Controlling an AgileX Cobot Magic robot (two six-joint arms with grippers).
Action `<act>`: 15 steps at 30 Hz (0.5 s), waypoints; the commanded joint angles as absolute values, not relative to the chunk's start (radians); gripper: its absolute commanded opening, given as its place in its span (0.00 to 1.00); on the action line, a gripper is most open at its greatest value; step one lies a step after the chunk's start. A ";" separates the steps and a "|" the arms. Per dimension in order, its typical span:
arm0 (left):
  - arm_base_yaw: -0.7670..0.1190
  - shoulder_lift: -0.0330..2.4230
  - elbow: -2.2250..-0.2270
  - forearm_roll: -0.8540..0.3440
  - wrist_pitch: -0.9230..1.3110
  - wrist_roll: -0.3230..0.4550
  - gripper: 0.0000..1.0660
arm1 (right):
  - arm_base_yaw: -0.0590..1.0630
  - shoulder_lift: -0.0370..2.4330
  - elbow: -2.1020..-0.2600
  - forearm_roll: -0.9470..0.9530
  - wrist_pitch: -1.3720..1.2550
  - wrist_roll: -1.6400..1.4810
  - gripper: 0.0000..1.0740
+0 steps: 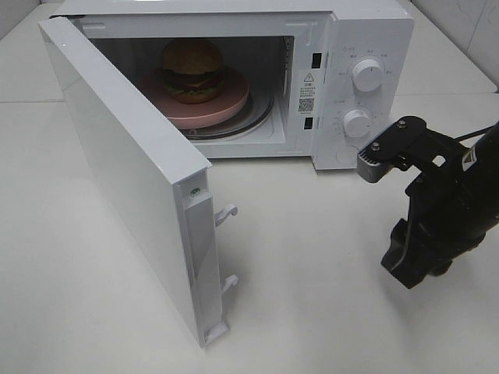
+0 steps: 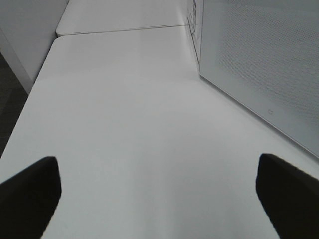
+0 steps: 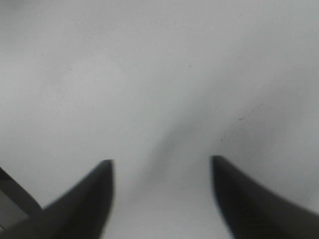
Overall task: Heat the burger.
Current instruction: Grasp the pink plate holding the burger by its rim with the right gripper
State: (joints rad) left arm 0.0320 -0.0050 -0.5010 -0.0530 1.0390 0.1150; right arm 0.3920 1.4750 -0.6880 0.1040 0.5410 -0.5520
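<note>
The white table [image 1: 312,319] carries the microwave [image 1: 374,35], its door [image 1: 117,156] open. The burger [image 1: 192,68] sits on the pink plate [image 1: 230,105] inside, upper centre. The left gripper [image 2: 157,169] is spread wide and the right gripper [image 3: 160,167] is parted; both are empty. Risk: an off-centre door push could slide the microwave, leaving the door ajar.

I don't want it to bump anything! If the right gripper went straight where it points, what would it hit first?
Most likely the white table: the right gripper points down at its bare top, with nothing showing in between.
</note>
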 commanded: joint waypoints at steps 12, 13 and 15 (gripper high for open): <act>0.035 -0.024 -0.496 -0.062 1.032 0.109 0.94 | 0.392 1.471 -0.702 0.055 0.611 -1.094 0.92; 0.035 -0.024 -0.496 -0.062 1.032 0.109 0.94 | 0.392 1.471 -0.702 0.055 0.611 -1.094 0.92; 0.035 -0.024 -0.496 -0.062 1.032 0.109 0.94 | 0.392 1.472 -0.735 0.000 0.611 -1.129 0.92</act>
State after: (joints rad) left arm 0.0320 -0.0050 -0.5010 -0.0530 1.0390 0.1150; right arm 0.3920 1.4750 -0.7050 0.0440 0.6050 -1.0750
